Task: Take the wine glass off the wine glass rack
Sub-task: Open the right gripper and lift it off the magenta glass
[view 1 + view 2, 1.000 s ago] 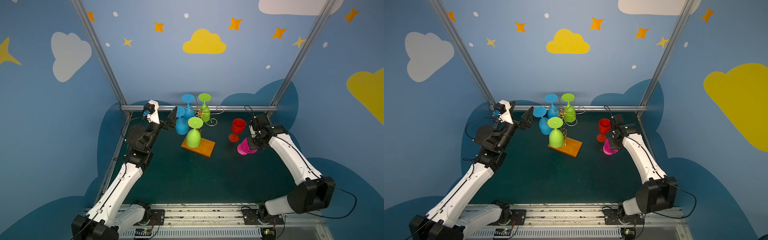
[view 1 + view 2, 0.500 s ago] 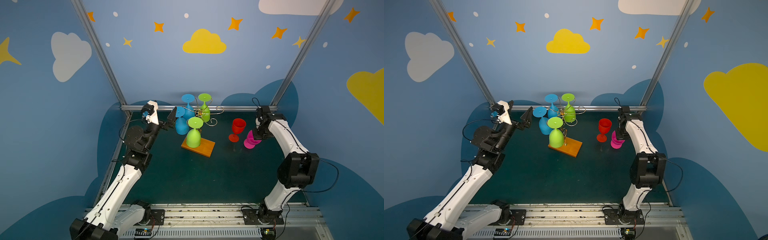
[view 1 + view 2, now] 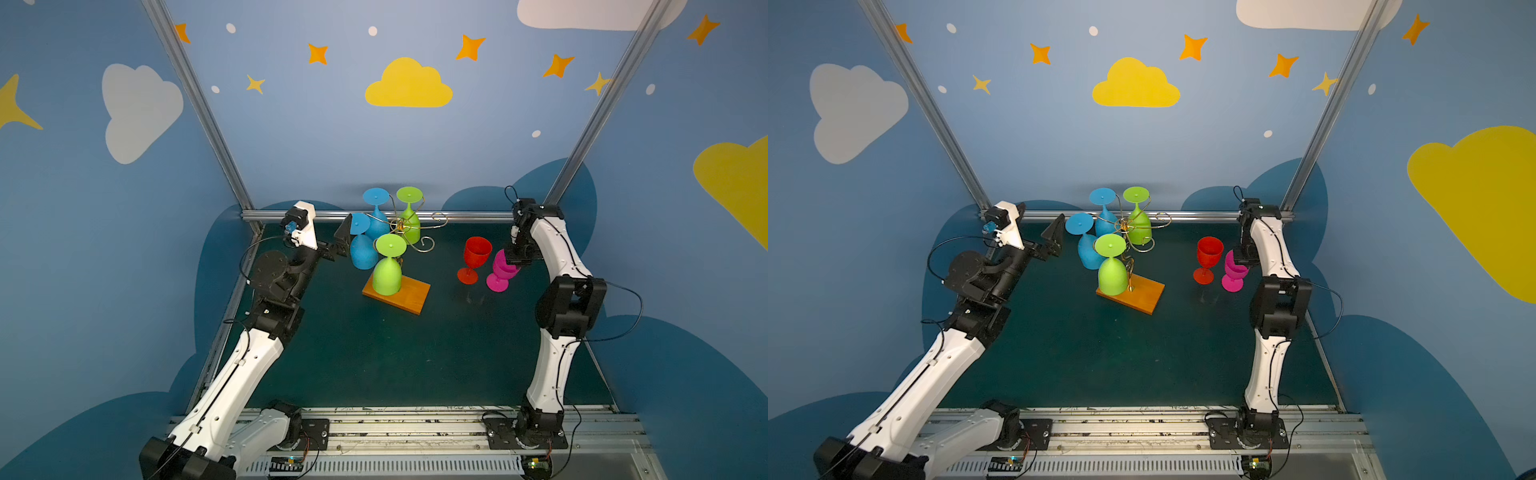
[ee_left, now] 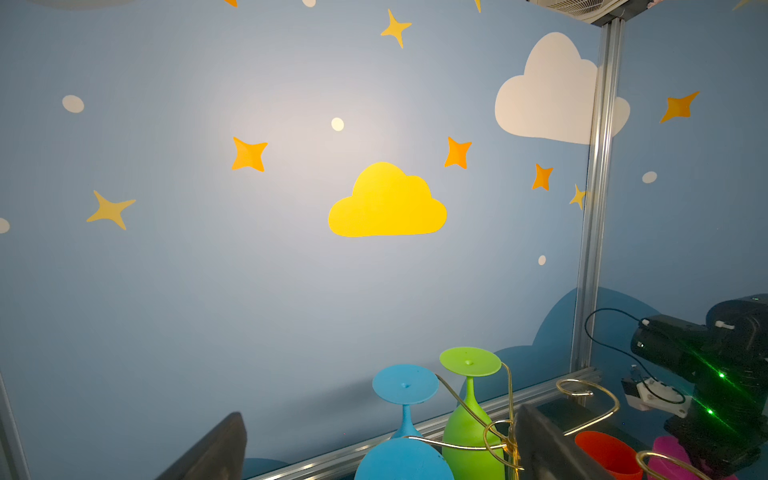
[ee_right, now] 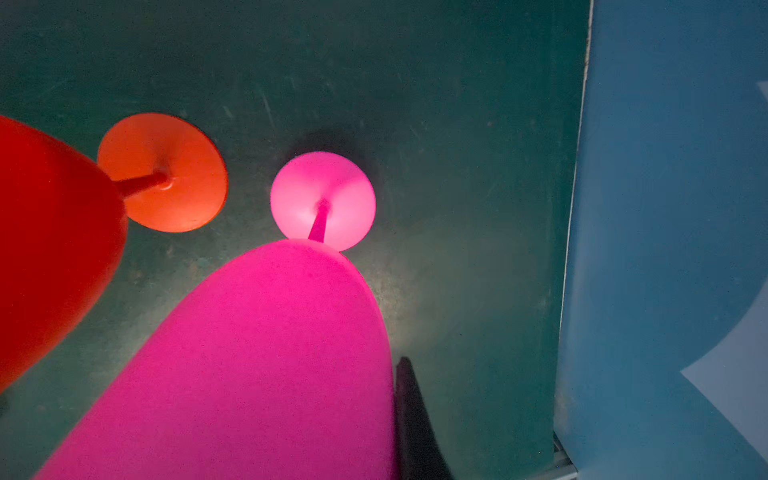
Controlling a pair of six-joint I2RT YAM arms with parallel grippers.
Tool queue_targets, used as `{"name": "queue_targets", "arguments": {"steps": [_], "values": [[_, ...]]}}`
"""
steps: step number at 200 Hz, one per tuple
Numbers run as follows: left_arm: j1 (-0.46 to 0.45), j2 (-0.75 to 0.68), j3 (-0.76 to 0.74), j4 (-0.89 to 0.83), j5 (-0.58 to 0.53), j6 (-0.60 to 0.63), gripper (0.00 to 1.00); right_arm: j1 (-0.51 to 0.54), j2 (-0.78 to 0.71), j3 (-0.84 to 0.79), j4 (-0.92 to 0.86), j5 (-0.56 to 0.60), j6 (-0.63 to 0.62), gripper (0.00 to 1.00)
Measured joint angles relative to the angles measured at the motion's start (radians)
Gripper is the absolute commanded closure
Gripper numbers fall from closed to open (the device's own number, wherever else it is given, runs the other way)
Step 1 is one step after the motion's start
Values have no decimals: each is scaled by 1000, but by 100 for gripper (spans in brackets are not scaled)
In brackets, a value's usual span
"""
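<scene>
The rack [image 3: 397, 291] stands mid-table on its wooden base, with two blue and two green glasses hanging upside down from it. The left gripper [image 3: 338, 243], jaws wide and empty, hovers just beside the nearer blue glass [image 3: 362, 249]. The right gripper [image 3: 516, 261] is clamped on the rim of the pink glass [image 3: 500, 274], which is held just above the table beside the red glass [image 3: 473, 257].
</scene>
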Motion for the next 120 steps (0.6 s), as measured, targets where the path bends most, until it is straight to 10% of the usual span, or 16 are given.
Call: {"name": "queue_targets", "arguments": {"steps": [120], "values": [[0, 0, 0, -10, -5, -19, 0, -18, 93, 154, -56, -69, -3, 97]]}}
